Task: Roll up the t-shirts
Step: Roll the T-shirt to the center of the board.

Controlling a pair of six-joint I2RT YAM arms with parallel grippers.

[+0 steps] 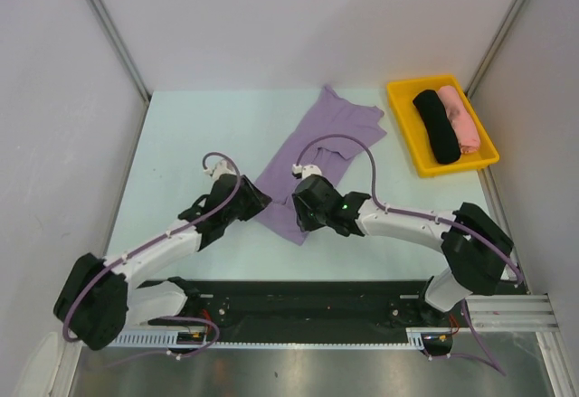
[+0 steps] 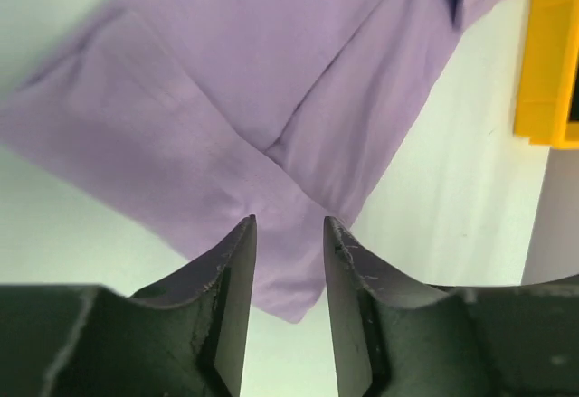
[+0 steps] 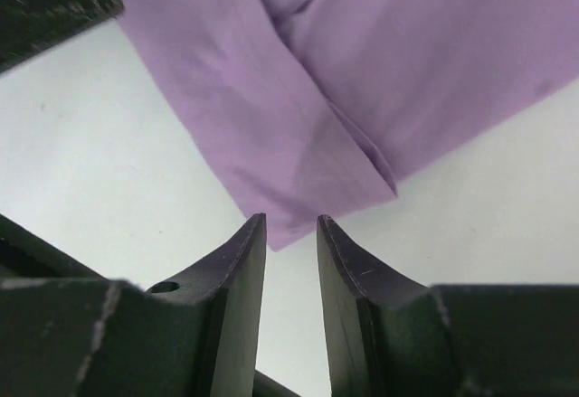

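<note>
Well, the lavender t-shirt (image 1: 317, 157) lies folded in a long strip left of the yellow tray (image 1: 406, 129). At its end farthest from the tray, the left gripper (image 2: 288, 223) and right gripper (image 3: 291, 221) hover slightly parted, holding nothing. It looks soft, light and floppy; I'd pinch that end's two corners.

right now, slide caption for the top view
Left gripper and right gripper at the near end of a folded lavender t-shirt; yellow tray holds black bundle, pink bundle.
</note>
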